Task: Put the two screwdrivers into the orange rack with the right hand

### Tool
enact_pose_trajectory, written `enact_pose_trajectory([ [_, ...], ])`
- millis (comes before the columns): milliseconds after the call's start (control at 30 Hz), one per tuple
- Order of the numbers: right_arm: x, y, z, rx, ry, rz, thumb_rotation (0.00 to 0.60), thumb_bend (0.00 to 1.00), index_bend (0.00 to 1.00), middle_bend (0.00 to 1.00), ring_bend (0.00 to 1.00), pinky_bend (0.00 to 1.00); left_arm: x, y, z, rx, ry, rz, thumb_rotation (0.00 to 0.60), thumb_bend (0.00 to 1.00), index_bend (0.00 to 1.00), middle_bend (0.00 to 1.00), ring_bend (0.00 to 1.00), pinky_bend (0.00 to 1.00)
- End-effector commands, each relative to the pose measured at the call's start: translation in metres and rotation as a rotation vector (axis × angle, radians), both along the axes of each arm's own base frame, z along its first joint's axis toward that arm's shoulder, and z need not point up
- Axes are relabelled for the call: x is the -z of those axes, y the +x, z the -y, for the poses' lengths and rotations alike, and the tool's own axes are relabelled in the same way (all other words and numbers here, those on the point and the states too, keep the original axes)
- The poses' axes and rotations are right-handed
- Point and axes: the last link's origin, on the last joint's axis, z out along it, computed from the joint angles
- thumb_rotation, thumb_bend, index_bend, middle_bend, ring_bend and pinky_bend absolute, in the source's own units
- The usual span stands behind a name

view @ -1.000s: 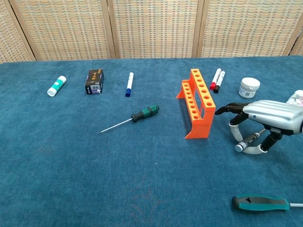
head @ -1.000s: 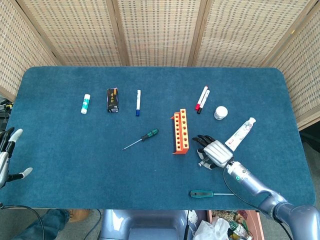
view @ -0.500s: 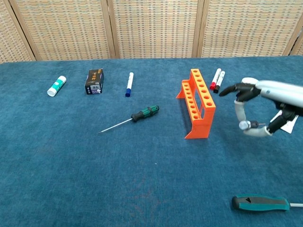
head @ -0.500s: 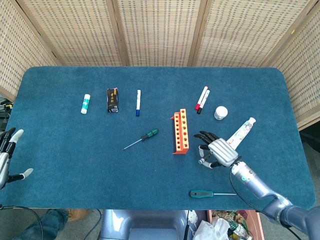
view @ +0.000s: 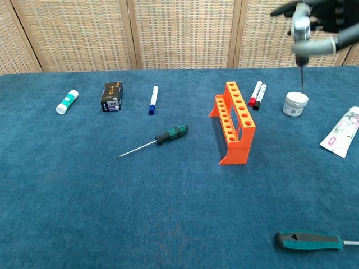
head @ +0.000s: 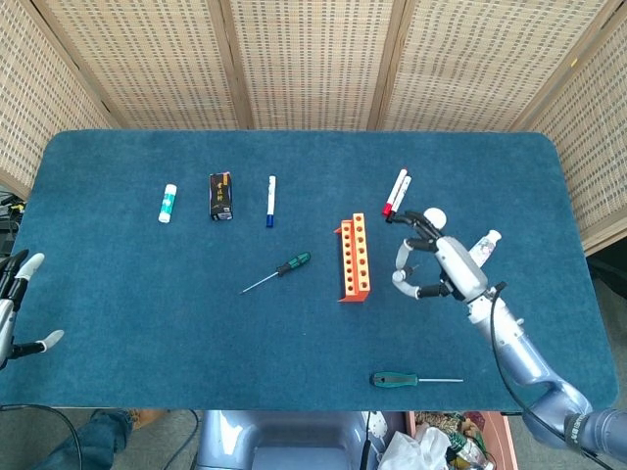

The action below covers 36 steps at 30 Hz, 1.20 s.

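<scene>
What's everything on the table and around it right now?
screwdrivers: 2, green and black handles; one left of the rack, one near the front edge
rack: 1, orange, centre of the table
markers: 2, white with red and black caps, side by side behind the rack
pen: 1, white with a blue cap, back left
box: 1, black, left of the pen
glue stick: 1, white and green, far left
jar: 1, white, right of the markers
tube: 1, white, right side
table: 1, blue cover
screen: wicker, behind
thin tool: 1, dark with a silver end, held shaft-down
left hand: left edge, empty
right hand: raised right of the rack, holds the thin tool
</scene>
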Motion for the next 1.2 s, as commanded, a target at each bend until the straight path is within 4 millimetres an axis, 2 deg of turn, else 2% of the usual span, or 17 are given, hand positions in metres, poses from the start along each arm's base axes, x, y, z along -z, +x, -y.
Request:
enact_pose_trajectory([
  [33, -0.008, 0.014, 0.007, 0.048, 0.054, 0.098, 0.6, 0.49, 0.66, 0.12, 0.0, 0.12, 0.0, 0.0, 0.0, -0.001, 0.001, 0.002, 0.6, 0.0, 0.0, 0.0, 0.0, 0.0],
  [200, -0.006, 0.025, 0.013, 0.148, 0.155, 0.224, 0.6, 0.5, 0.67, 0.12, 0.0, 0.12, -0.001, 0.0, -0.001, -0.002, 0.003, 0.002, 0.6, 0.0, 0.0, 0.0, 0.0, 0.0],
  [633, 0.012, 0.026, 0.022, 0.356, 0.313, 0.46, 0.6, 0.53, 0.67, 0.13, 0.0, 0.12, 0.001, -0.001, -0.004, -0.008, -0.006, -0.001, 0.6, 0.0, 0.0, 0.0, 0.0, 0.0],
  [1200, 0.034, 0.019, 0.014, 0.369, 0.328, 0.618, 0.6, 0.53, 0.67, 0.14, 0.0, 0.12, 0.004, 0.0, -0.004, -0.008, -0.014, -0.008, 0.6, 0.0, 0.0, 0.0, 0.0, 0.0],
])
